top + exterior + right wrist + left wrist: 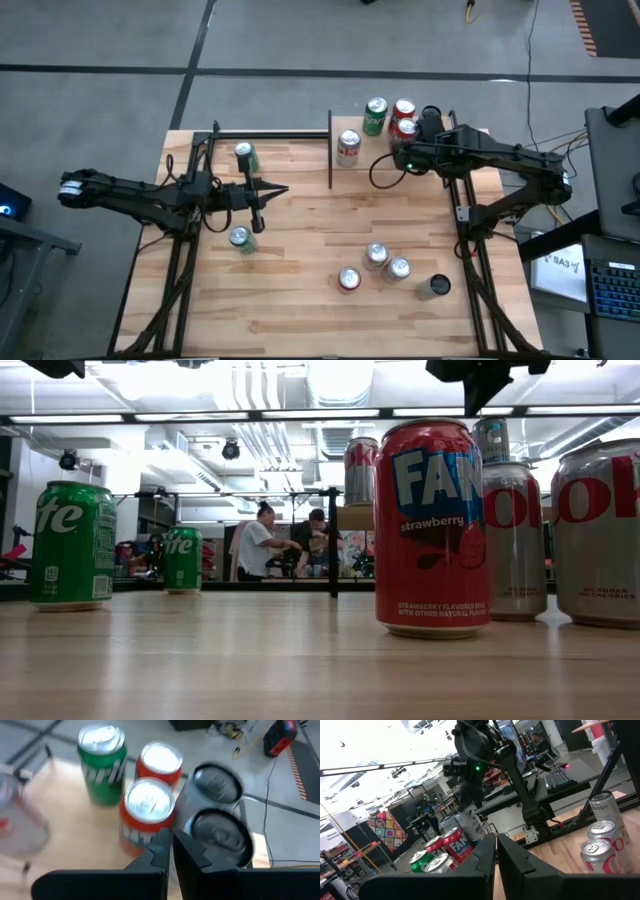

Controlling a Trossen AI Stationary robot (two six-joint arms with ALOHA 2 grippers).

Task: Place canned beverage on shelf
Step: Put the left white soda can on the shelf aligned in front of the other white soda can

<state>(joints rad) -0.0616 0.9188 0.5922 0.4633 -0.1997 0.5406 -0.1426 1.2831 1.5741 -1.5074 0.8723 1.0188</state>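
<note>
Several cans stand on the shelf (355,172) at the table's far right: a green can (102,762), two red cans (147,812), two dark cans (222,835) and a silver-and-red can (348,147). My right gripper (170,851) hovers shut just above the nearer red can, holding nothing. My left gripper (495,857) is shut and empty above the table's left middle (283,190), between two green cans (245,157) (240,240). In the low view a red Fanta can (432,525) stands upright on the tabletop.
Near the table's front right stand a red can (348,279), two silver cans (377,255) and a dark can (435,287). A thin black post (330,150) and a bar (270,133) edge the shelf. People sit beyond the table (265,540).
</note>
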